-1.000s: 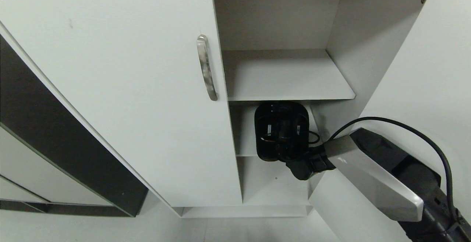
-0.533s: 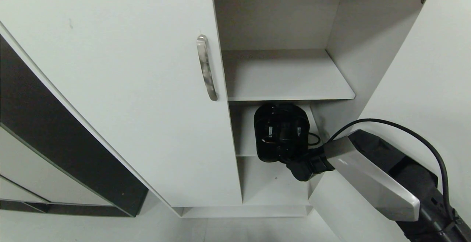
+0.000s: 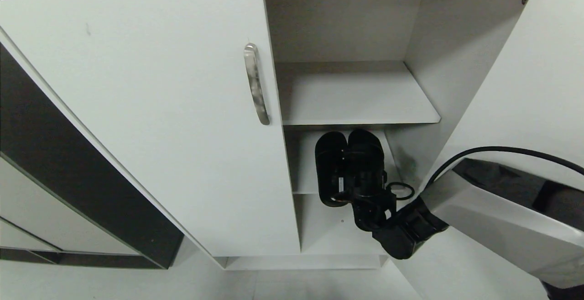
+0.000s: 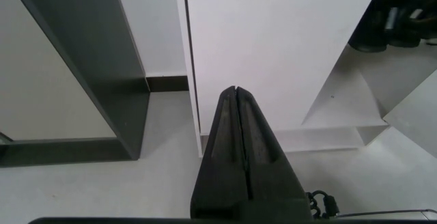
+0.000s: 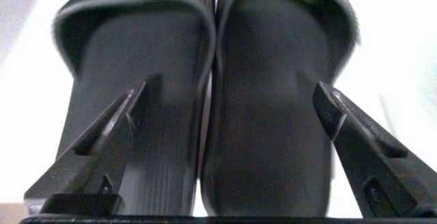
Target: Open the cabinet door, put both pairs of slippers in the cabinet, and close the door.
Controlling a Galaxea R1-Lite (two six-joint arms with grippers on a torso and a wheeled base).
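A pair of black slippers [image 3: 349, 163] lies side by side on the cabinet's lower shelf [image 3: 302, 172], toes pointing in. My right gripper [image 3: 362, 195] is at their heel end, its fingers still over the shelf's front part. In the right wrist view the right gripper [image 5: 230, 91] is open, with one fingertip on each side of the black slippers [image 5: 273, 135] and not pressing them. My left gripper [image 4: 235, 94] is shut on nothing, low in front of the shut left door [image 4: 273, 39]. The slippers [image 4: 396, 22] also appear past that door's edge.
The left door [image 3: 146, 108] with its metal handle [image 3: 255, 83] is shut. The right door [image 3: 524, 85] stands swung open beside my right arm. The upper shelf [image 3: 356, 94] is bare. A dark panel [image 3: 68, 172] flanks the cabinet on the left.
The right gripper has let go of the slippers and is drawing back, its fingers still over the shelf. The slippers now lie flat on the shelf. The left door has not moved.
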